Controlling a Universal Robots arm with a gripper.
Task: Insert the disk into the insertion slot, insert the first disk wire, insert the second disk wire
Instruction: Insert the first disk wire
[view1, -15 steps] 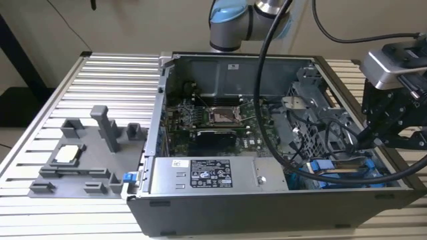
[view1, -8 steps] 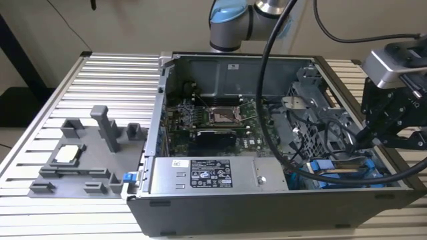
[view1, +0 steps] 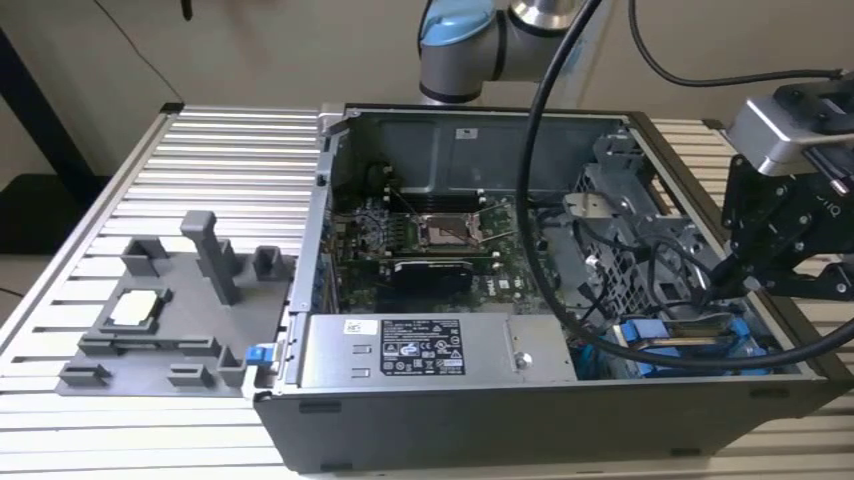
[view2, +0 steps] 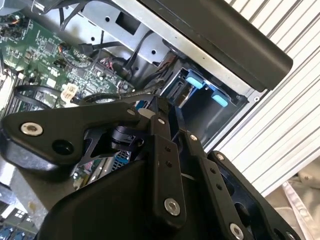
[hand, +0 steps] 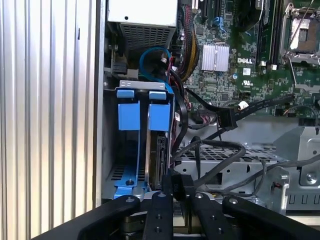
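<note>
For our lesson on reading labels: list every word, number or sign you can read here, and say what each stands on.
Black label on the power-supply box: white print, too small to read.
White sticker beside that label: blurred, unreadable.
Motherboard: one white maker's mark, not quoted; the other white markings are too small to read.

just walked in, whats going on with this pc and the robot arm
A Universal Robots arm is working inside an open computer case. The disk, clipped in its blue carrier, already sits in the insertion slot at a corner of the case. The gripper is at the disk's end and appears shut on a black cable connector, whose wire trails across the case. Whether it is plugged in can't be seen.
</note>
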